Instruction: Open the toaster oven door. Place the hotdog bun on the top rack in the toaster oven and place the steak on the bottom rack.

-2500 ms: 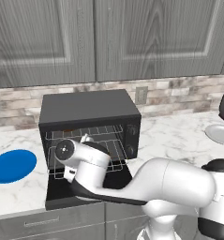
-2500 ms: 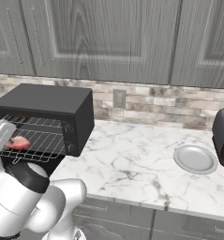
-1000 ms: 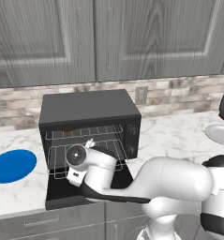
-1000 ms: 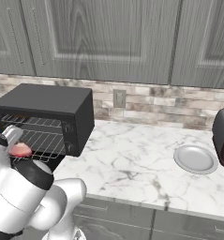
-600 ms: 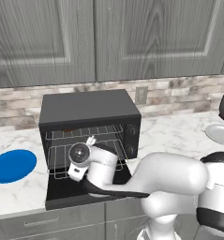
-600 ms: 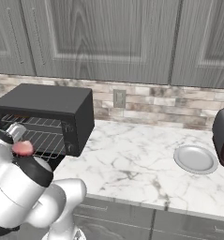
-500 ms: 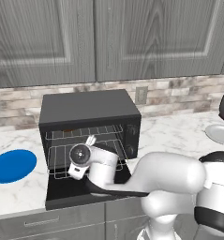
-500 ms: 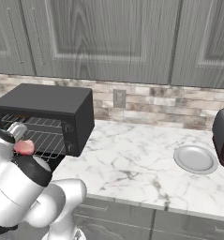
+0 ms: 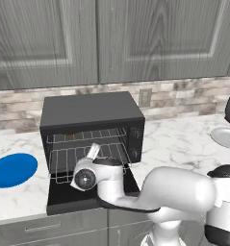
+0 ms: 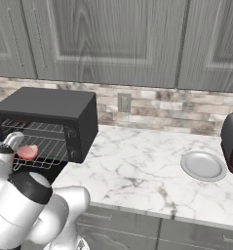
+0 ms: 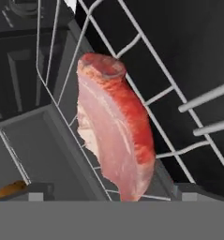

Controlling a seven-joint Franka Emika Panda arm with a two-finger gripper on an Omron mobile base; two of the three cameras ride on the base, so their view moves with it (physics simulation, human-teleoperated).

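**At the oven mouth, steak on the bottom rack**

Just ahead of the pincer (image 10: pixel 21 146), on the pulled-out bottom rack (image 10: pixel 42 155): the steak (image 11: pixel 115 147), lying loose. Seen close in the hand view as a thick slab, pale pink along its broad face, deeper red along the rind side, with a rounded, pink-red end at the far tip. Seen from the right base camera as a small pinkish-red lump (image 10: pixel 28 152) right beside the hand, at the front of the open toaster oven (image 10: pixel 54 110). Open around the steak, by the look of it: meat runs straight down between the two finger tips, whose dark ends sit at either side of its near end.

Beneath the pincer, lying flat and open: the toaster oven door (image 9: pixel 78 197), black, as wide as the oven. Above the pincer, inside the cavity: the top rack (image 9: pixel 87 137), a silver wire grid. Off to one side of the fingers in the hand view, low at the corner: an orange-tan sliver (image 11: pixel 8 188), possibly the hotdog bun, too little visible to say.

Well off to the side of the hand, on the marble counter (image 9: pixel 179 139): a blue round plate (image 9: pixel 11 169).
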